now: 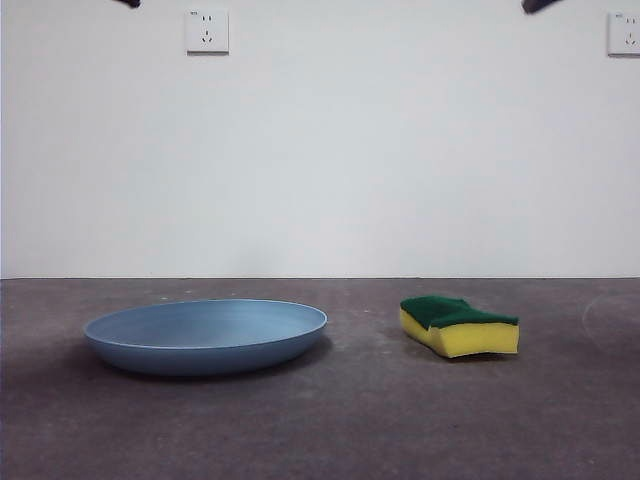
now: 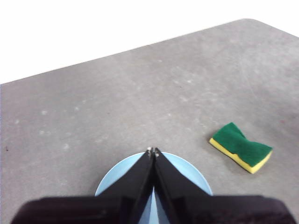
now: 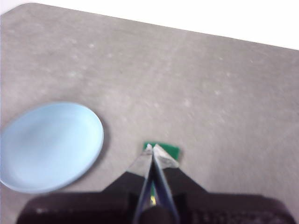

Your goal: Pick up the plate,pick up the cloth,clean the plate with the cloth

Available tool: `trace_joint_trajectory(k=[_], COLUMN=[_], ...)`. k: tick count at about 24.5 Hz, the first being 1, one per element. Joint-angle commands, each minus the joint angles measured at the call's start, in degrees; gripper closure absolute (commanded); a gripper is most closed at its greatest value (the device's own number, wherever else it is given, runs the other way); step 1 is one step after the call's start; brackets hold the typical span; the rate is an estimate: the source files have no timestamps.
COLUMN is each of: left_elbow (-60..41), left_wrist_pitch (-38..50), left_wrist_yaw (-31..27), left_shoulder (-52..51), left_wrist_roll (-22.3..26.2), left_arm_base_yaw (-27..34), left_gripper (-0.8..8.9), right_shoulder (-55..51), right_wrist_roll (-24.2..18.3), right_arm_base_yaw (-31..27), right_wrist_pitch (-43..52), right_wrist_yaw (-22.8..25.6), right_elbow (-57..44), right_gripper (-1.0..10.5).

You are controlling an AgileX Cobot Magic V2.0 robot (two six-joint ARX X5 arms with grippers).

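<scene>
Plate (image 1: 205,336): uniform light blue, no pattern, slightly darker on the outer wall. Sponge (image 1: 460,325): two layers, dark green scouring layer over yellow foam. Table (image 1: 330,420): mottled grey-brown with pale flecks and faint scuffs. Wall (image 1: 320,150): plain white, with two white sockets (image 1: 207,31). Left end effector (image 2: 153,151) and right end effector (image 3: 153,148): black jaws, the right one's pale at the tips.

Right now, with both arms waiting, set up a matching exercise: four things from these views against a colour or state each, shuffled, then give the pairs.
Things:
1. plate
2. sponge
3. left gripper
4. wall socket

Descriptions:
A. yellow with a green top
B. white, on the wall
C. light blue, flat on the table
D. black jaws shut, above the plate

Pairs: 1-C, 2-A, 3-D, 4-B
</scene>
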Motion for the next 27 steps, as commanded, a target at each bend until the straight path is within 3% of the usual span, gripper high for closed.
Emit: trace_joint_trajectory(k=[1,5,9,27], left_elbow=[-6.91,-12.44,-12.61,-12.61], left_wrist_pitch=[4.87,8.15,7.19,7.06], left_wrist_yaw=[-0.13,0.26,0.24,-0.04], left_shoulder=[-3.48,-6.82,-6.86,-6.84], left_wrist_roll=[0.83,0.63,-0.31,-0.26], left_arm_base_yaw=[-0.28,-0.28,-0.28,-0.28], left_gripper=[8.22,8.22,8.16,8.16], right_shoulder=[-3.78,-5.99,-5.95,-5.97], right_wrist_roll=[1.01,1.36,3.69,3.87], right_arm_base_yaw=[0.72,0.76,0.33,0.35], right_wrist_pitch=[2.16,1.88,1.70,1.49], right_wrist_yaw=[1.68,1.73,4.59,4.28], right_elbow=[-5.79,-8.92,-8.92,-8.92], right_gripper=[9.6,9.6,9.5,9.5])
